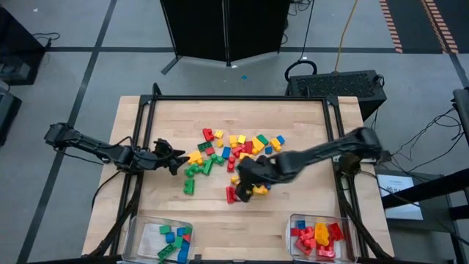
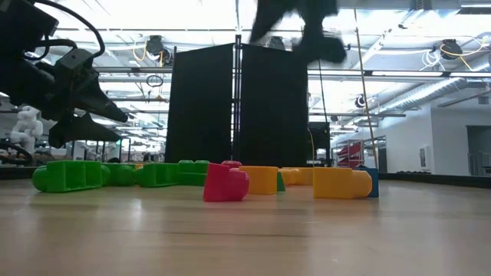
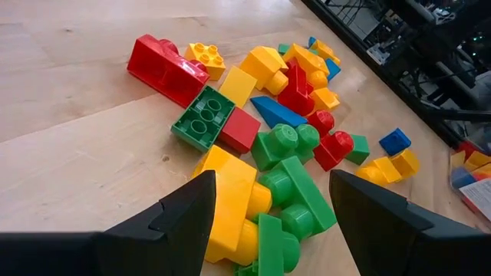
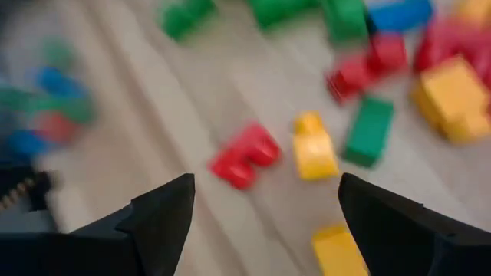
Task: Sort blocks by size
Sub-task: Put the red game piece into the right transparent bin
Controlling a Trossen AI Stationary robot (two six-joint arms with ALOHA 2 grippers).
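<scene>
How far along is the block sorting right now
Partly done. The clear plastic bin at front left holds a few green and blue blocks; the front right bin holds red and yellow ones. Nothing is in hand: the right gripper is open above the pile's near edge, and the left gripper is open at its left edge. Most of the pile of coloured studded blocks remains mid-table.

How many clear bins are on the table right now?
2. One bin sits at the near left corner of the table, holding blue, green and red blocks. The other bin sits at the near right corner, holding red and yellow blocks. Both are partly cut off.
</scene>
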